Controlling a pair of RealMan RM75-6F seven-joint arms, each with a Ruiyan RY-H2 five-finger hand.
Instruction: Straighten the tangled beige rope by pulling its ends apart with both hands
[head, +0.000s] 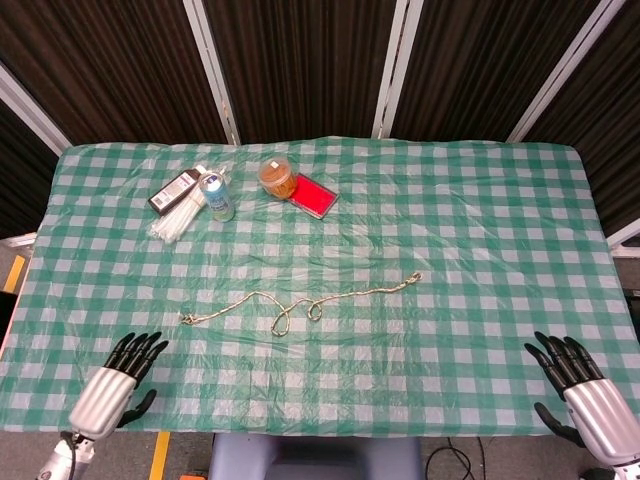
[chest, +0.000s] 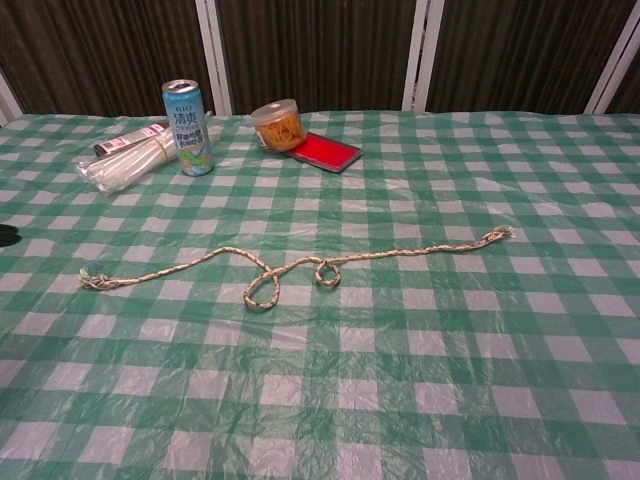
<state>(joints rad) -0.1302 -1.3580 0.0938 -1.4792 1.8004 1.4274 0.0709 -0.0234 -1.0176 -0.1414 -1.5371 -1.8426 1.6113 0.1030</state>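
Observation:
The beige rope (head: 300, 303) (chest: 300, 265) lies across the middle of the green checked table, with two small loops near its centre. Its left end (head: 186, 319) (chest: 92, 280) is knotted and its right end (head: 414, 278) (chest: 498, 235) is frayed. My left hand (head: 118, 378) hovers at the table's front left edge, fingers spread, below and left of the rope's left end. My right hand (head: 580, 389) hangs at the front right corner, fingers apart, far from the right end. Neither hand holds anything. A dark fingertip (chest: 6, 235) shows at the chest view's left edge.
At the back left stand a blue drink can (head: 216, 195) (chest: 187, 128), a clear packet of straws (head: 177, 217) (chest: 125, 163), a dark box (head: 174, 190), an orange tub (head: 278, 177) (chest: 278, 124) with a clear lid and a red flat case (head: 316, 195) (chest: 327, 152). The tablecloth (head: 480, 230) has wrinkles.

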